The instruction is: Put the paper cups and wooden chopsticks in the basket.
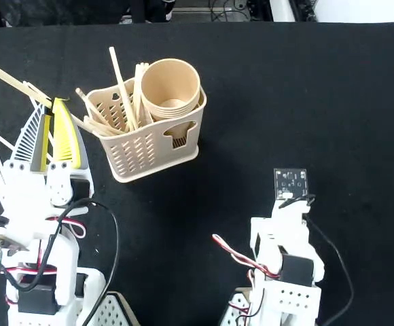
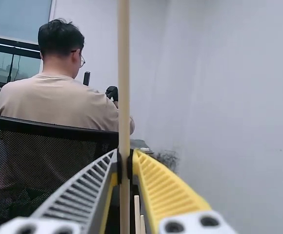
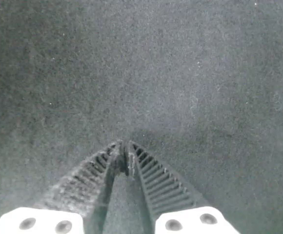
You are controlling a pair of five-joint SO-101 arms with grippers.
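1 black table (image 1: 333, 102); chopstick (image 2: 124, 73) in left claw (image 2: 124, 162) before grey wall (image 2: 219, 97).

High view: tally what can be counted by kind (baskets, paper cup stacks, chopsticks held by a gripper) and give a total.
basket: 1
paper cup stack, standing in the basket: 1
held chopstick, clamped in the left gripper: 1
Total: 3
The other chopsticks, in the basket, overlap too much to count.

A black cloth-covered table (image 1: 319, 102); a black mesh chair back (image 2: 34, 161) before a pale grey wall (image 2: 229, 97).
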